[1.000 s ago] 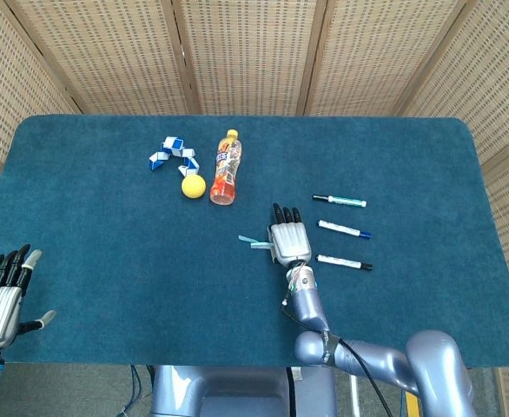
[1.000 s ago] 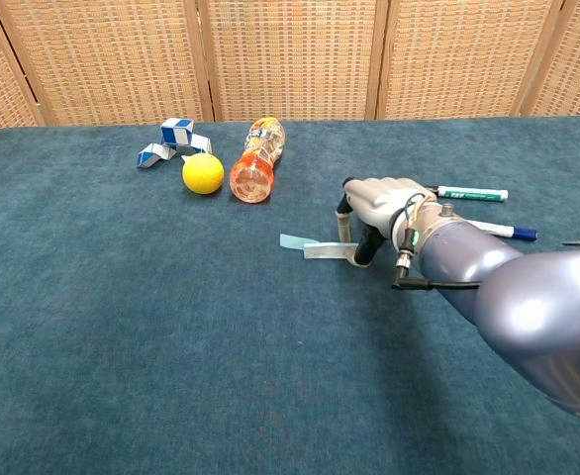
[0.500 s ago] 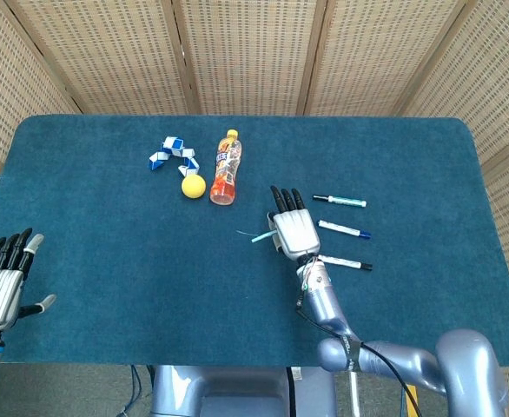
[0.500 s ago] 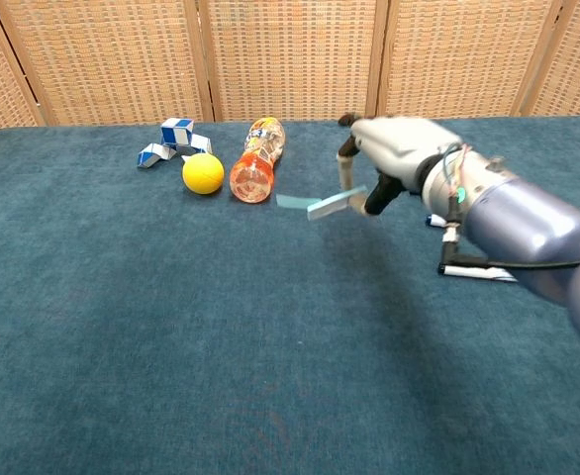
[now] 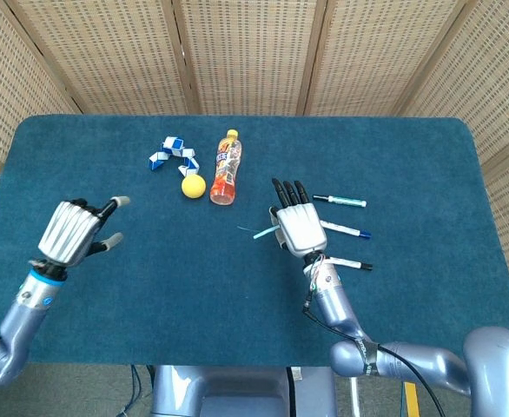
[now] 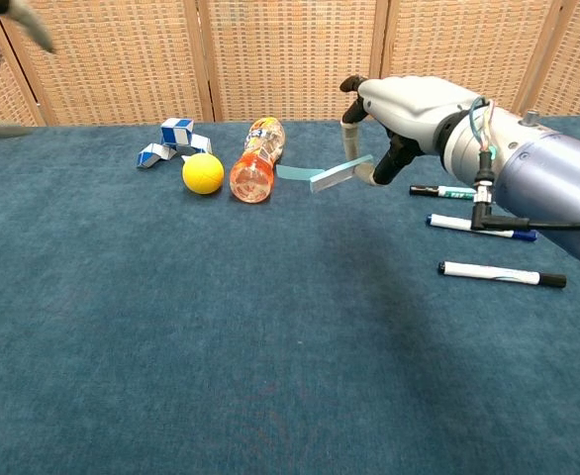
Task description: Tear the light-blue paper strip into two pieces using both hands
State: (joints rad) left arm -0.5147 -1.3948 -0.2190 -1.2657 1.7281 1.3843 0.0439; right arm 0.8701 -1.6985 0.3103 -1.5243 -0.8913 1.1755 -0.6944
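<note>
The light-blue paper strip [image 6: 322, 175] hangs in the air above the table, pinched at its right end by my right hand [image 6: 409, 109]. In the head view the strip [image 5: 263, 233] sticks out to the left of the right hand [image 5: 298, 228]. My left hand [image 5: 74, 231] is raised over the left part of the table with its fingers apart and nothing in it. In the chest view only the left hand's fingertips [image 6: 3, 25] show, blurred, at the top left corner. The two hands are far apart.
An orange drink bottle [image 5: 225, 168] lies on the blue cloth, with a yellow ball [image 5: 193, 187] and a blue-and-white folding toy [image 5: 172, 155] to its left. Three marker pens [image 5: 341, 232] lie to the right of the right hand.
My right hand has lifted the strip off the table and raised it. My left hand has risen from the table's near left corner and moved inward.
</note>
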